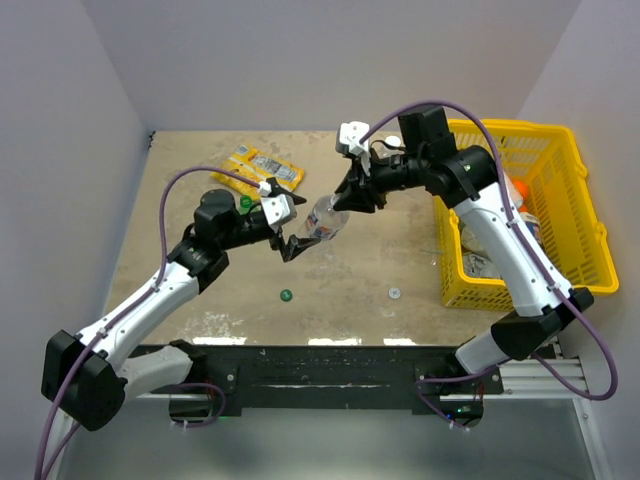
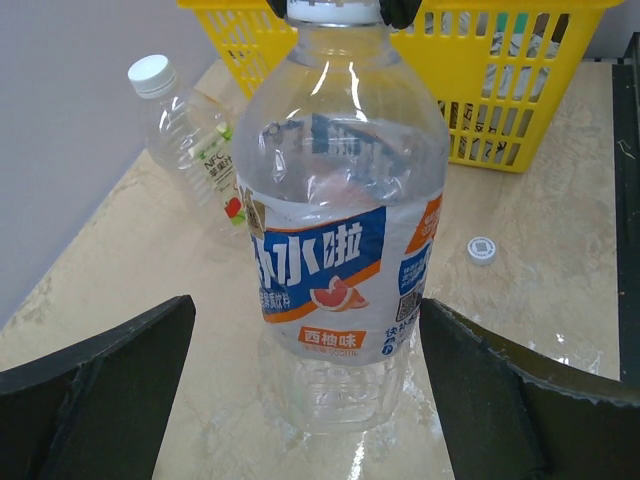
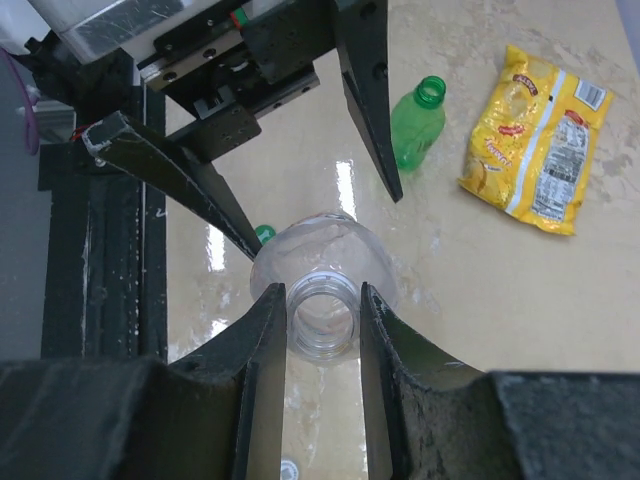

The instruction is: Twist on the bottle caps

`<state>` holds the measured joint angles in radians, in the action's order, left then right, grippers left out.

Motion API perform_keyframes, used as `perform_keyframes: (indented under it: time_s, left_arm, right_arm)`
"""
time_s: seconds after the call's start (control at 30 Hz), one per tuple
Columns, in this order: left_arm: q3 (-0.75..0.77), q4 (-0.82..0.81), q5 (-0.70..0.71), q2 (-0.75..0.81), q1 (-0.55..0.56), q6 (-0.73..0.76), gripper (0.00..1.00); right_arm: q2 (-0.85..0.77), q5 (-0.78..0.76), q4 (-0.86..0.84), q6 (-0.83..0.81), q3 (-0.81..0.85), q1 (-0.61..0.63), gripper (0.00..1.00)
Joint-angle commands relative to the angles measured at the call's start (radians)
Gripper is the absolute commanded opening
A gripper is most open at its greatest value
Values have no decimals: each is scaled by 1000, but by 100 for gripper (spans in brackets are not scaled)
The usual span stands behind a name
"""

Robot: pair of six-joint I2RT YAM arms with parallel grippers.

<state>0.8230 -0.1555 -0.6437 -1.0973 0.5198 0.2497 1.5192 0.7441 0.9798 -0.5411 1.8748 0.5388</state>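
Observation:
A clear bottle with a blue label is held tilted by its open, capless neck in my right gripper, which is shut on it. My left gripper is open, its fingers standing either side of the bottle's base without touching it. A dark green cap and a white cap lie on the table. An uncapped green bottle stands behind the left arm. A second clear bottle wears a white cap.
A yellow basket with bulkier containers stands at the right. A yellow snack packet lies at the back left. The walls close in at the left, back and right.

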Motion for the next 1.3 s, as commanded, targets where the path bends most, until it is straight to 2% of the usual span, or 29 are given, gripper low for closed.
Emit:
perform_keyframes:
  time_s: [0.0, 0.33, 0.5, 0.57, 0.63, 0.67, 0.73, 0.8, 0.83, 0.87, 0.93, 0.97, 1.07, 1.1, 1.13, 1.17, 1.2, 1.27]
  left_arm:
    - [44, -56, -40, -26, 9, -23, 100]
    - [34, -30, -74, -30, 13, -23, 99]
    - [34, -16, -86, -30, 11, -15, 89]
    - [34, -15, -93, -27, 11, -16, 79]
    - [34, -19, -93, -26, 11, -23, 74]
    - [31, -21, -93, -24, 11, -29, 67]
    - [30, -19, -86, -24, 11, -32, 63]
    - [25, -10, -80, -18, 11, -30, 59]
    - [22, -6, -79, -15, 11, -27, 58]
    - [19, -3, -74, -10, 11, -24, 56]
    - [15, 19, -68, -4, 9, -20, 52]
    - [15, 30, -60, 4, 9, -15, 45]
    - [5, 74, -22, 30, 9, -3, 25]
    - [2, 97, -14, 39, 8, 3, 22]
    - [-8, 105, -7, 46, 8, 5, 21]
    - [-15, 109, 1, 65, 8, 3, 20]
    - [-19, 114, 18, 73, 8, 2, 19]
    - [-24, 132, 38, 94, 8, -4, 11]
  right_arm:
    - [-19, 67, -55, 1, 12, 15, 0]
    - [-42, 64, -162, 76, -12, 24, 0]
    - [-48, 69, -193, 102, -34, 26, 0]
    - [-44, 67, -185, 101, -31, 29, 0]
    - [-42, 60, -184, 96, -35, 30, 0]
    - [-42, 52, -185, 96, -40, 29, 0]
    - [-44, 37, -190, 105, -51, 29, 0]
    - [-39, 11, -205, 139, -49, 29, 8]
    - [-36, 2, -205, 151, -40, 29, 18]
    - [-31, -11, -207, 165, -28, 30, 38]
    - [-27, -86, -211, 217, 44, 24, 49]
    - [-22, -103, -210, 231, 76, 18, 55]
    - [-10, -71, -251, 338, 190, -87, 59]
    - [-8, -65, -265, 410, 190, -124, 59]
    - [-10, -66, -263, 415, 176, -181, 59]
    - [-13, -89, -254, 391, 153, -192, 56]
    - [-36, -116, -200, 259, 71, -194, 55]
    - [-71, -129, -158, 126, -58, -192, 52]
